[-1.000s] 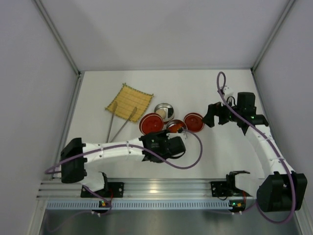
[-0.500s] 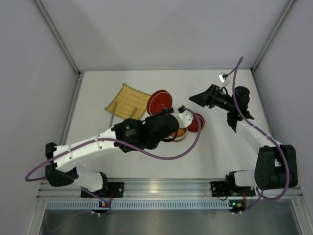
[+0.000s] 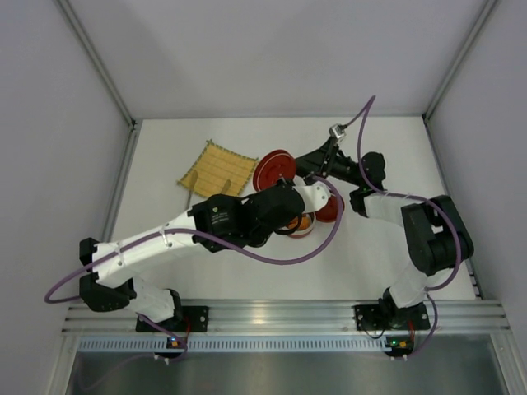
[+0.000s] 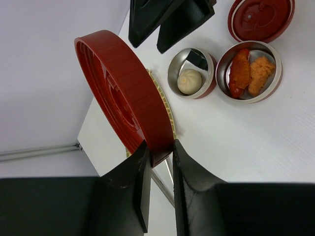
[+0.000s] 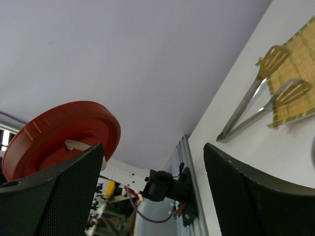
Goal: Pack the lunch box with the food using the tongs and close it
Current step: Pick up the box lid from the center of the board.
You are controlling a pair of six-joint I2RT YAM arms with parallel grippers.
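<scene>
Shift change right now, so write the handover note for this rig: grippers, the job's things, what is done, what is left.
Grippers: the left gripper is shut on the rim of a red lid, held on edge above the table. The right gripper is open beside it, holding nothing.
Things: the white bun is in one steel container; the red piece and orange piece are in the other container. A second lid lies flat nearby. The tongs lie with their tips on the yellow mat.
Done: the visible food is packed.
Left: fit the lids and close the box.
</scene>
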